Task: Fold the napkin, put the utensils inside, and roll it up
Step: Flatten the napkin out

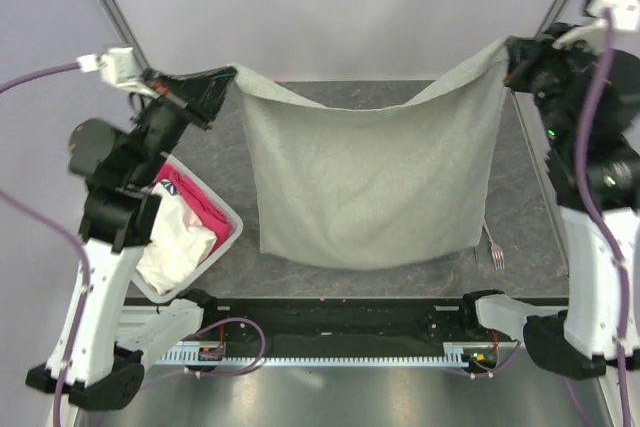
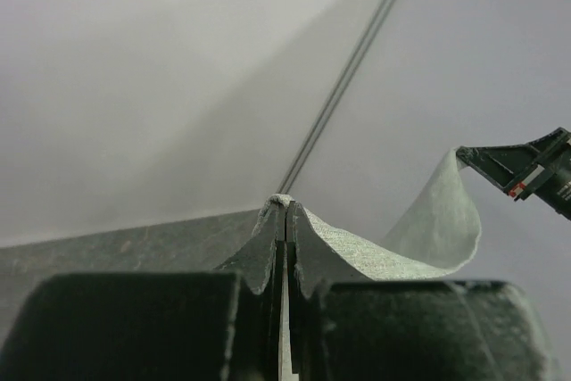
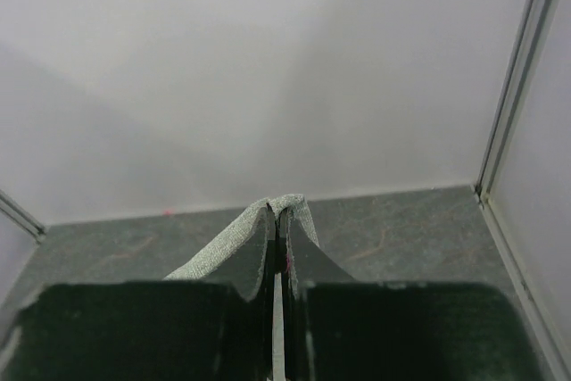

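The grey-green napkin (image 1: 365,172) hangs in the air as a sheet, held up by its two top corners, its top edge sagging in the middle. My left gripper (image 1: 228,75) is shut on the top left corner; the cloth (image 2: 357,252) wraps over the closed jaws in the left wrist view (image 2: 285,207). My right gripper (image 1: 508,50) is shut on the top right corner, with cloth (image 3: 223,247) draped over its tips (image 3: 275,213). A fork (image 1: 494,247) lies on the table at the right, by the napkin's lower right corner. No other utensils show.
A white basket (image 1: 228,209) at the left holds a pink cloth (image 1: 195,197) and a white cloth (image 1: 180,242). The dark table (image 1: 200,162) runs to a back wall. Frame posts stand at both rear corners.
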Tool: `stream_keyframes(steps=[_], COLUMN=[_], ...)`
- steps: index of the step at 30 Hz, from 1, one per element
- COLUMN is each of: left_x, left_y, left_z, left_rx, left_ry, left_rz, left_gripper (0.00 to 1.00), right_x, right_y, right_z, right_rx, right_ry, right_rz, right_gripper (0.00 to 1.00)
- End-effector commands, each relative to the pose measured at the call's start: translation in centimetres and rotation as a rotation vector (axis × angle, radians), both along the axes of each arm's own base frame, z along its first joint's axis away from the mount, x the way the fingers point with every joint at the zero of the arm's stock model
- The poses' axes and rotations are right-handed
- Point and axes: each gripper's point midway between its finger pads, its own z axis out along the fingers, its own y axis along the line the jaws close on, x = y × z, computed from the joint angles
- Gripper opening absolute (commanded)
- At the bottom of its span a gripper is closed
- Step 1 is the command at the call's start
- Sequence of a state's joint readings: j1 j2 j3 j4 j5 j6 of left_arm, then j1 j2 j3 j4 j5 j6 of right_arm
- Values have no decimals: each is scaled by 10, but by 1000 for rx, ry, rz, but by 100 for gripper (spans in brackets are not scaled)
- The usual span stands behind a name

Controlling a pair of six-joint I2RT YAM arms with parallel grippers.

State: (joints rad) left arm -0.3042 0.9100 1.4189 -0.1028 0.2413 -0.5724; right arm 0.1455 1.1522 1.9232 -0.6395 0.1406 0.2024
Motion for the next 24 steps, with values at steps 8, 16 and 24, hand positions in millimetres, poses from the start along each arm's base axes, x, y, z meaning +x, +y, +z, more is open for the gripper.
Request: stream_keyframes(steps=[8,16,24], left_x=[215,318,307], left_y=[7,2,6], left_z=[-219,-329,-296], left_rx=[114,197,245], left_ry=[533,763,735], left_rz=[162,102,109], left_gripper=[2,57,74], right_x=[210,323,281], right_y=[27,75,70], right_z=[-237,-333,-308], right_rx=[-55,3,47], right_ry=[474,596,610], right_rz=[0,226,213], right_gripper=[0,68,77])
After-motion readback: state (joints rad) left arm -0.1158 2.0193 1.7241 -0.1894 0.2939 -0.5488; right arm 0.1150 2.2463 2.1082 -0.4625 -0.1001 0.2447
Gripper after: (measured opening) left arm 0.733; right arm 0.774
